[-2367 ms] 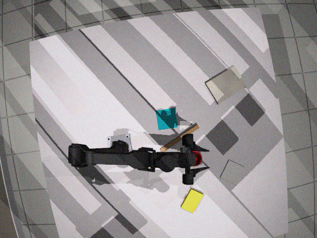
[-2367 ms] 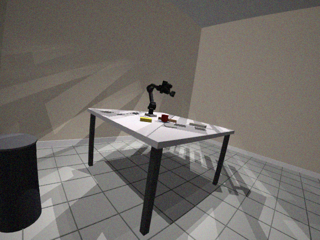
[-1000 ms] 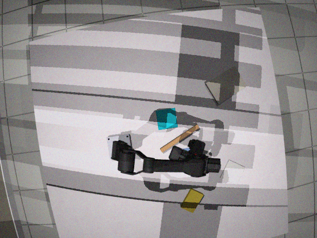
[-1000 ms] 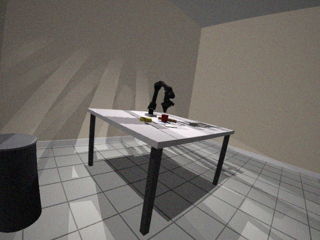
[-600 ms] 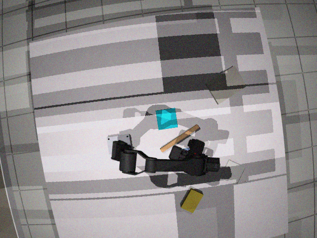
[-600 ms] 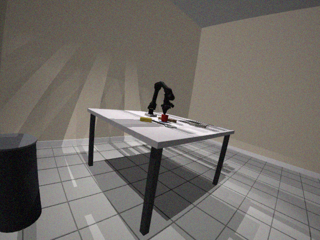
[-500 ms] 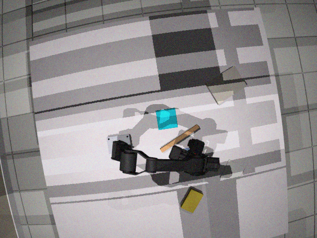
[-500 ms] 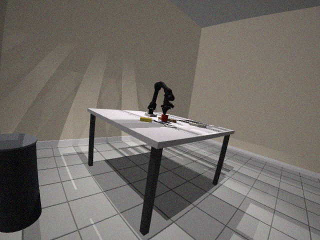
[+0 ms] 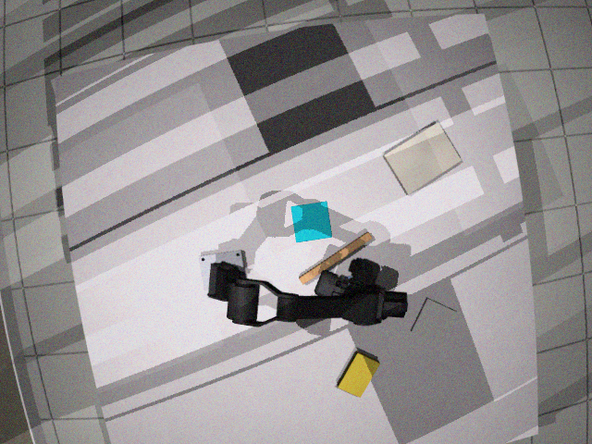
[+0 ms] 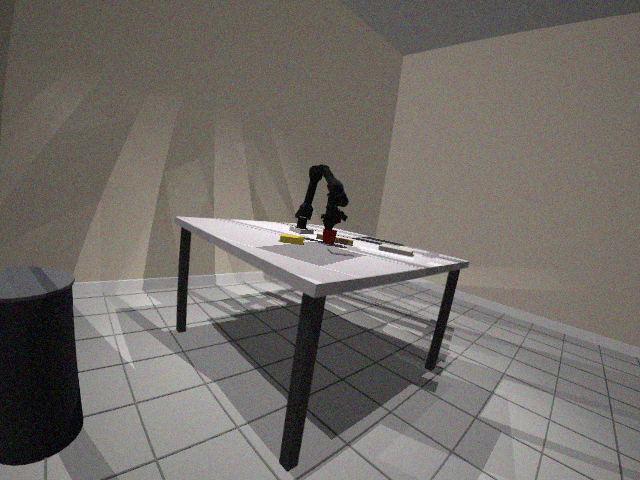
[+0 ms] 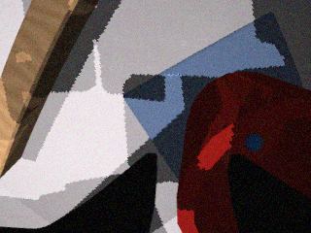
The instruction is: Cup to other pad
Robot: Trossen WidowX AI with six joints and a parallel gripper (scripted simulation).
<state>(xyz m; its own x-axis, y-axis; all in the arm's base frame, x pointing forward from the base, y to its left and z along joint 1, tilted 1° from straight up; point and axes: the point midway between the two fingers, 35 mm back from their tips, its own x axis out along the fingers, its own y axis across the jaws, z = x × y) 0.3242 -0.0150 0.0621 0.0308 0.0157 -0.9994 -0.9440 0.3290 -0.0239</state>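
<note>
The red cup [image 10: 329, 237] [image 11: 209, 102] stands upright at the blue pad [image 11: 228, 60], covering part of it in the wrist view. A blue marble [image 11: 254, 142] shows inside the cup; any others are hidden. My gripper [image 11: 192, 163] [image 10: 329, 226] is partly open and low over the cup. In the wrist view its left finger is outside the cup's left wall and its right finger is over the cup's inside, with the wall between them. Contact cannot be told. The cyan pad [image 9: 311, 229] is bare. In the top view the arm hides the cup.
A wooden bar [image 9: 334, 258] [image 11: 36, 46] lies diagonally between the cup and the cyan pad. A yellow block [image 9: 358, 375] [image 10: 292, 239] lies on the cup's other side. A cream block [image 9: 423, 157] [image 10: 395, 250] is farther off. A thin dark angled line [image 9: 418, 314] shows beyond the arm's end.
</note>
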